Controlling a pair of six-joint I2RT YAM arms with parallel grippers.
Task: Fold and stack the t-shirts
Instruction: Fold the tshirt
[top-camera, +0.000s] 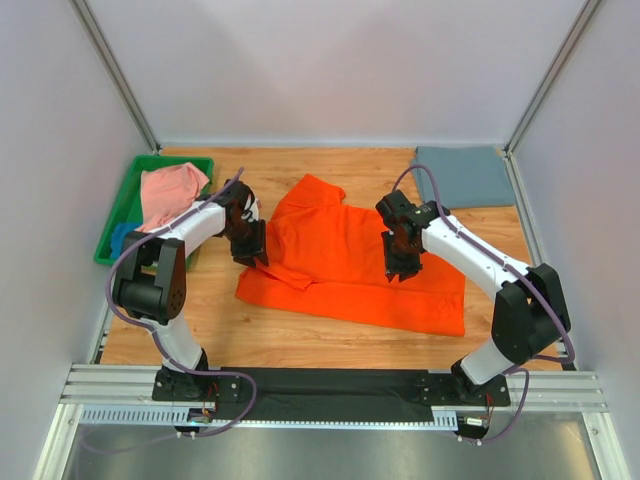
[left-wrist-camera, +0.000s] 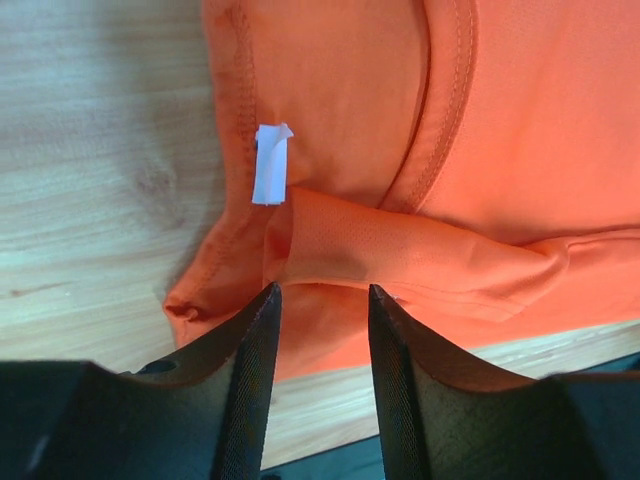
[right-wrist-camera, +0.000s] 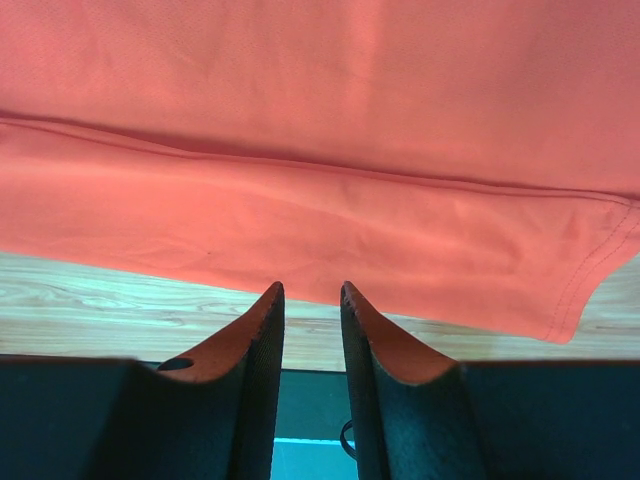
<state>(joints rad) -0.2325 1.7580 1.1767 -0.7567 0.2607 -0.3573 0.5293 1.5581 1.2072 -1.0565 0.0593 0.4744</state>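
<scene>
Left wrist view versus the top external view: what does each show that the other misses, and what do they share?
Only the left wrist view shows the small white tag and the stitched collar seam of the orange t-shirt. Only the top external view shows the green tray holding a pink t-shirt, the folded grey-blue t-shirt in the far right corner, and the right end effector. Both show the orange t-shirt, the wooden table and the left end effector, its jaws apart.
</scene>
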